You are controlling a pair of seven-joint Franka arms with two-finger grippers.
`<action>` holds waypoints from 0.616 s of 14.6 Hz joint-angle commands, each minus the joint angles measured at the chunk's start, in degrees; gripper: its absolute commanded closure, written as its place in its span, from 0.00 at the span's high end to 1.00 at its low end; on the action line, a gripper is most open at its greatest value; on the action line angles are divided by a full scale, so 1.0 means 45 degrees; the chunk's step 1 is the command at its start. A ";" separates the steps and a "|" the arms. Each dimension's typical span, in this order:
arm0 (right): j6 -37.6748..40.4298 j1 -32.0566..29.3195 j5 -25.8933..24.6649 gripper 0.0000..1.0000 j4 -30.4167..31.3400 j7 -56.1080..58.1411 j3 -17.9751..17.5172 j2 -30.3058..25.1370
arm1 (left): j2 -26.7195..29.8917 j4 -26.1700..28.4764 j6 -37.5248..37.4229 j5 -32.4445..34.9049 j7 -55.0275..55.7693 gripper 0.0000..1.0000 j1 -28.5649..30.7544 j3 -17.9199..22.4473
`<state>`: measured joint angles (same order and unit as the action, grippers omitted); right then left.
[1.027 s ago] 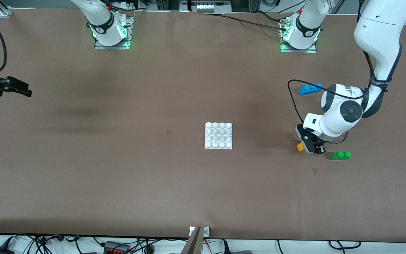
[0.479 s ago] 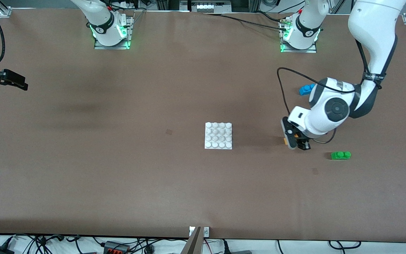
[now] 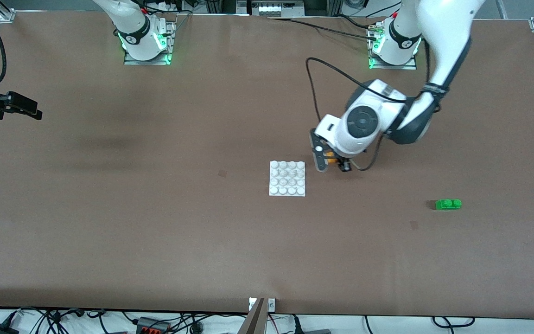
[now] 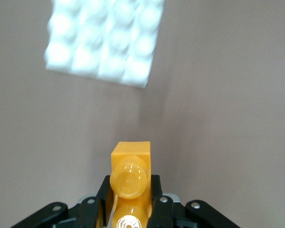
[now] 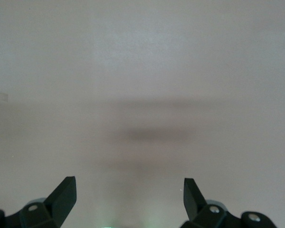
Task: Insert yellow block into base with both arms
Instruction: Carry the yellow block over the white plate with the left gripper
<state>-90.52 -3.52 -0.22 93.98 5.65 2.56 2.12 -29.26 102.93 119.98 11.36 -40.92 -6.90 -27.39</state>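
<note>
Yellow plastic fills the grip of the left gripper (image 4: 129,209): its black fingers (image 4: 154,190) are clamped on the sides of the yellow block (image 4: 129,168), studs facing the wrist camera, so the brick's hollow underside stays free to press onto the plate. In the front view the left gripper (image 3: 332,161) hangs over bare table just beside the base (image 3: 287,178), at about two o'clock from it, with only a sliver of the yellow block (image 3: 329,161) showing under the wrist. Held like this, the brick looks ready for a short carry over the studs, then a push down.

The right gripper (image 3: 19,107) waits over the right arm's end of the table, at nine o'clock from the base and well apart from it; its fingers (image 5: 64,192) stand wide apart on nothing, probably kept free to steady the plate.

A second ago the left gripper was low beside the green brick (image 3: 448,204) with the yellow block on the table; half a second ago it was already moving toward the base. The blue brick seen then is now hidden by the left arm.
</note>
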 commanded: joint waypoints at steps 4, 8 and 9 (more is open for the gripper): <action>-0.0178 -0.0272 0.0283 1.00 -0.0045 -0.0005 -0.0158 0.0036 | -0.2556 -0.3200 -0.0138 0.0015 -0.0203 0.00 -0.1140 0.0032; -0.0178 -0.0252 0.0283 1.00 -0.0064 -0.0006 -0.0217 0.0036 | -0.3458 -0.4124 0.0523 0.0093 -0.0517 0.00 -0.1706 0.0051; -0.0178 -0.0252 0.0283 1.00 -0.0064 -0.0006 -0.0217 0.0036 | -0.3477 -0.4124 0.0661 0.0113 -0.0575 0.00 -0.1747 0.0071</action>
<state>-91.52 -4.32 0.18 93.97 5.65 1.89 2.56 -43.10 87.26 122.23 11.36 -42.09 -13.23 -27.37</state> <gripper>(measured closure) 0.000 0.656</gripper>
